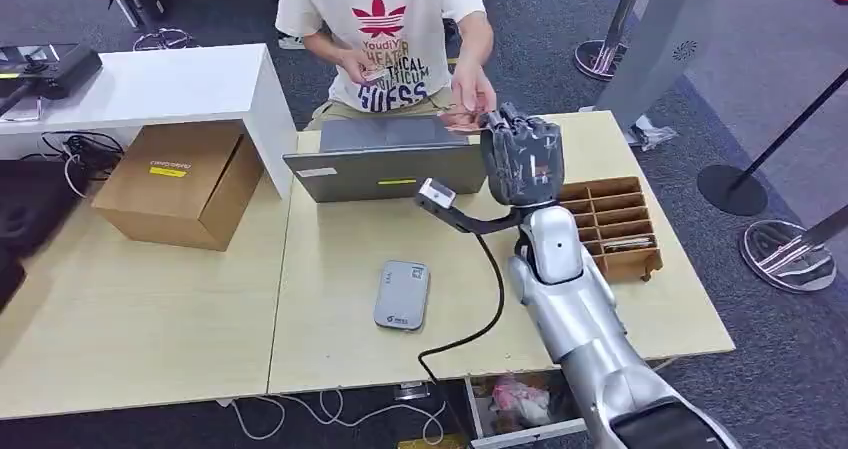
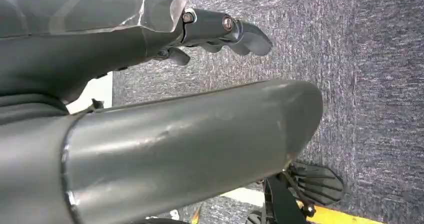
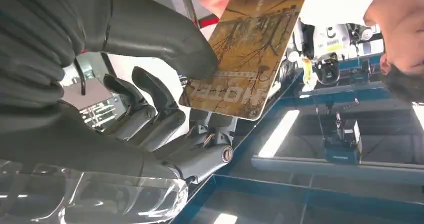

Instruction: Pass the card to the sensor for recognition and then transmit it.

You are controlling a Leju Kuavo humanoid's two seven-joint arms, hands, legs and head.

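Head view: table (image 1: 330,239) spans the scene, grey laptop (image 1: 385,159) left of the raised right hand (image 1: 520,156), compartmented wooden tray (image 1: 612,227) just beside its wrist. Grey sensor (image 1: 402,294) lies on the table, below and left of that hand. Card (image 3: 245,54) is pinched between thumb and fingers (image 3: 150,97); a person's hand (image 1: 470,94) also grips its far edge. Left hand (image 2: 220,32) hangs over carpet, fingers extended, holding nothing.

the card (image 3: 245,59) is partly covered by the right hand's (image 3: 150,109) thumb, its large print upside down but readable as "HOTEL".
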